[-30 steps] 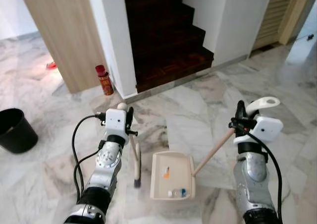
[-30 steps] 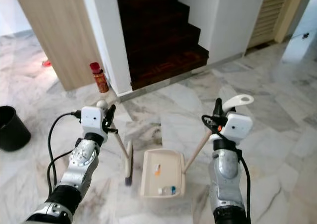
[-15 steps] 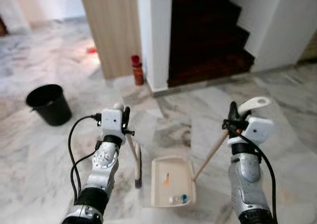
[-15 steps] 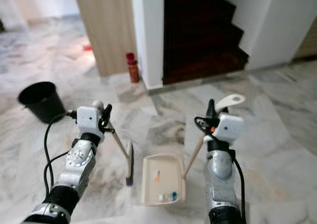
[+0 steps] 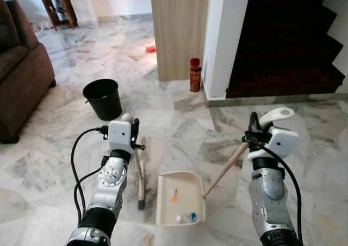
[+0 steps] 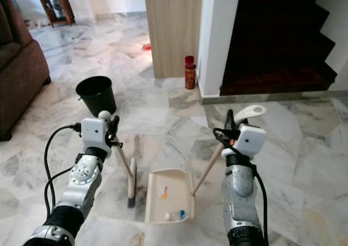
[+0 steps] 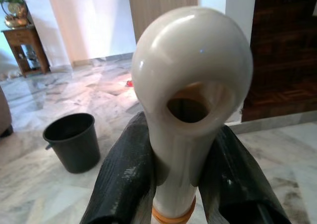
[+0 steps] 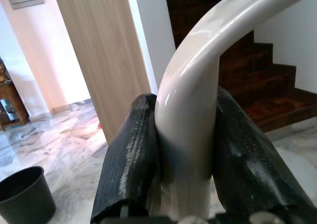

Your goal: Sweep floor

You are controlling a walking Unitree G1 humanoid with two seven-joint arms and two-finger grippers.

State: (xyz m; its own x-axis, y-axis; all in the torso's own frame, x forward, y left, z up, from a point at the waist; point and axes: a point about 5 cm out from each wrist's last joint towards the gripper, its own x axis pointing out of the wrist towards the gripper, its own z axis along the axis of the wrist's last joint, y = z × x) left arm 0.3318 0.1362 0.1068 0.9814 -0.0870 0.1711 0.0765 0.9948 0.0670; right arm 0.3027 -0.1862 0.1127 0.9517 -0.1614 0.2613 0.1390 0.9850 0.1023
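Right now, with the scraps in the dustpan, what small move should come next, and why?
Probably carry the dustpan toward the black bucket ahead on the left: scraps already lie in the pan, the right gripper holds its handle, and the left gripper holds the broom.

Marble floor (image 5: 49, 164) carries dustpan (image 5: 179, 198), black bucket (image 5: 103, 98), red can (image 5: 195, 74).
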